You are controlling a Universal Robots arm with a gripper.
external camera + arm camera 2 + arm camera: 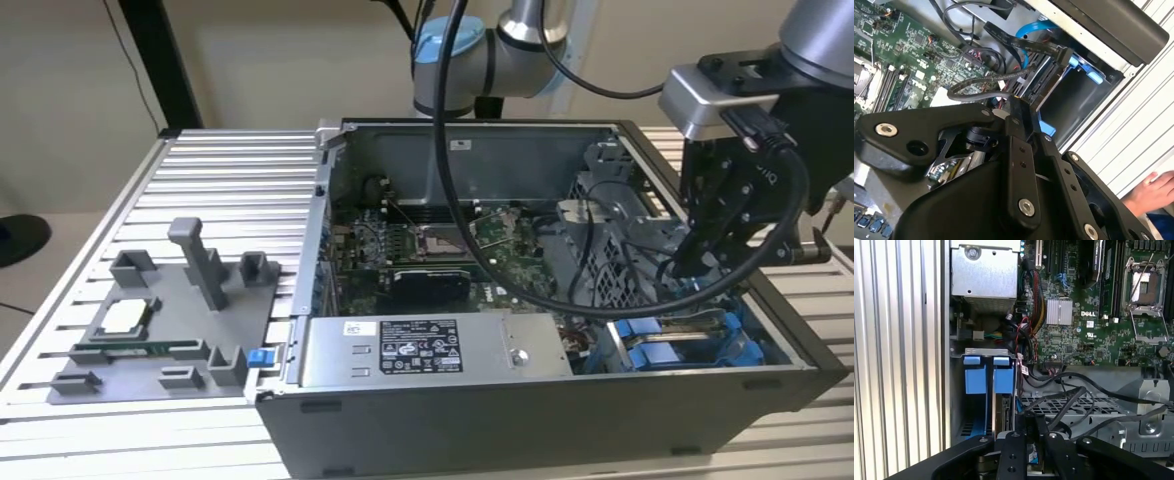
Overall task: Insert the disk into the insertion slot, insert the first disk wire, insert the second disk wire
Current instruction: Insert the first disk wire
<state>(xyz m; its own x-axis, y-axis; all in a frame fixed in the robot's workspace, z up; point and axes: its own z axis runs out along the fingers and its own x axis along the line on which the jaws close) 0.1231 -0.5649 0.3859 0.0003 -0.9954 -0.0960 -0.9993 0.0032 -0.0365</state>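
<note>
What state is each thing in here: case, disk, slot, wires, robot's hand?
case: side panel off, inside exposed.
disk: standing on edge in the slot.
slot: holding the disk between its blue rails.
wires: black, looping loose beside the disk; plugged in or not, cannot tell.
hand: lowered into the case, right by the disk.
</note>
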